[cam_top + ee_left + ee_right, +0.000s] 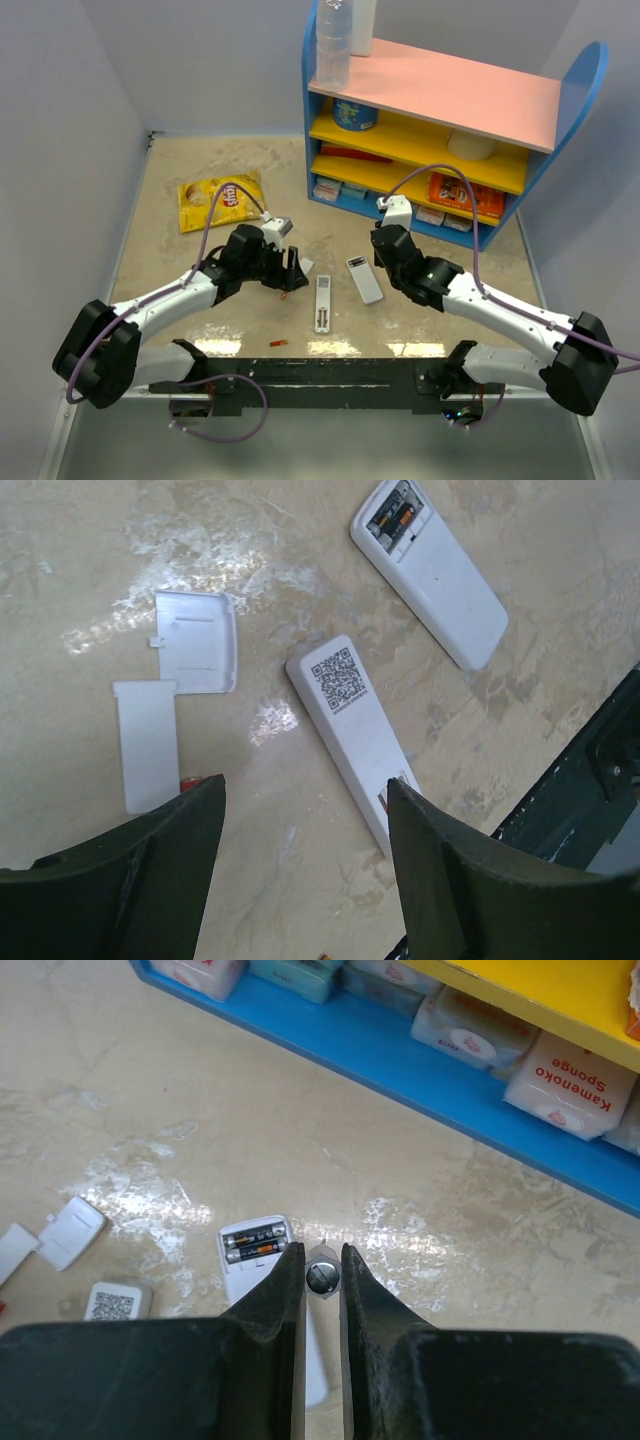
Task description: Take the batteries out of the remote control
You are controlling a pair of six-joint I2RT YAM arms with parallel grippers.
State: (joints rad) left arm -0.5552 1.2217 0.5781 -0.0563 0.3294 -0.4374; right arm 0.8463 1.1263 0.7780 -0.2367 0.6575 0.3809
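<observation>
The slim white-grey plastic remote control lies back-up on the beige marbled tabletop, midway between the two arms, lengthwise away from the bases, with a printed square code at its far end and its narrow slot at its near end; a reddish tint shows in the slot, but its contents cannot be told. One red-orange cylindrical battery lies loose on the left of the remote control, just past its near end. A rounded white plastic cover and a plain rectangular white plastic cover lie beside each other left of its far end; a red-orange bit at the rectangular cover's end is too hidden to identify. The left gripper hovers left of the remote control, jaws wide apart and holding nothing. A wider rounded white plastic device lies just right of the remote control, its compartment open with two dark-and-orange cells inside. Right of and beyond the remote control, the right gripper has its jaws drawn nearly together on a small round grey-ended piece, seen end-on. A blue, yellow and pink shelf unit stands well beyond the remote control.
</observation>
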